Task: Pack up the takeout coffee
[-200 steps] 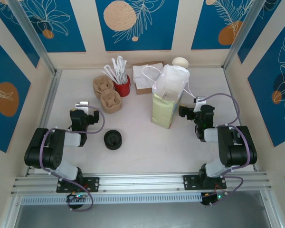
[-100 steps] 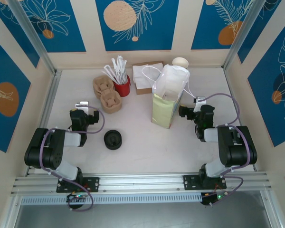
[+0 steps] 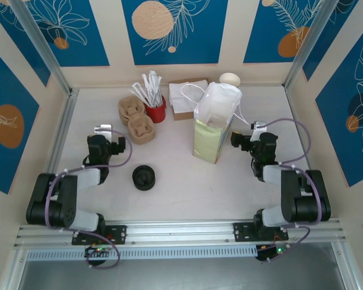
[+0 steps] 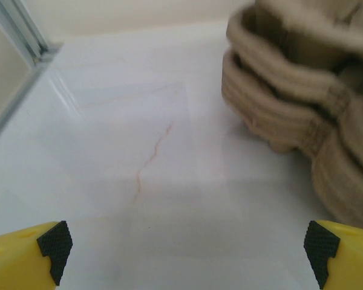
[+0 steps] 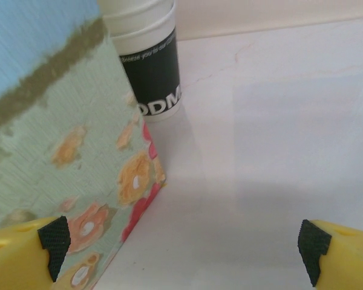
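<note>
Coffee cup (image 3: 230, 78) stands upright at the table's back right, just behind the paper bag (image 3: 213, 130). Its mouth faces up and its long axis is vertical. It has no lid and nothing looks packed; the black lids (image 3: 144, 177) lie well apart.

Left wrist view: the left gripper (image 4: 184, 241) is spread wide and empty, with pulp cup carriers (image 4: 302, 103) ahead.

Right wrist view: the right gripper (image 5: 184, 241) is wide and empty. The cup stands beside the bag's floral wall, and I cannot tell whether it is nested.
</note>
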`<action>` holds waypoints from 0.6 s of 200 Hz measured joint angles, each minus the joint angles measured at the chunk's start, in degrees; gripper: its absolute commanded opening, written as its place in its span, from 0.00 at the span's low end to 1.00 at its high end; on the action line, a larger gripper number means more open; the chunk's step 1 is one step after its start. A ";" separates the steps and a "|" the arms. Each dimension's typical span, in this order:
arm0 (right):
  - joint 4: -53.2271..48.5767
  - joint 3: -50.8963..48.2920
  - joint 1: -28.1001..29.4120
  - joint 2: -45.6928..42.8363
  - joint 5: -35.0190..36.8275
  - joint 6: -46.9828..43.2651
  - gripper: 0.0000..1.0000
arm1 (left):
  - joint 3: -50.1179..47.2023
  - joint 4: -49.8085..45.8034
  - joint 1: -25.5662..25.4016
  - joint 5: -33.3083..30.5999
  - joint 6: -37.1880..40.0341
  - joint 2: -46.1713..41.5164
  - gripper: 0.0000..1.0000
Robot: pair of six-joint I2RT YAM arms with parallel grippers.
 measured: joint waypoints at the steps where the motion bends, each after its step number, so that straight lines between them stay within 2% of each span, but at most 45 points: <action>1: -0.24 0.00 -0.02 -0.20 0.09 -0.02 0.99 | 0.07 -0.31 0.00 -0.02 0.00 -0.35 1.00; 33: -10.60 2.86 -0.90 -7.28 3.02 -0.46 0.99 | 3.06 -10.93 0.00 -0.85 -0.50 -12.33 1.00; 67: -22.95 6.88 -4.79 -15.10 6.08 1.16 0.99 | 9.35 -24.50 0.00 -2.38 -3.58 -24.65 1.00; 87: -31.39 12.15 -7.06 -17.53 8.02 4.57 0.99 | 16.52 -34.18 0.00 -4.22 -7.76 -27.43 1.00; 120: -46.90 25.88 -10.40 -16.57 9.05 14.69 0.99 | 28.63 -48.46 0.00 -6.32 -14.71 -26.43 1.00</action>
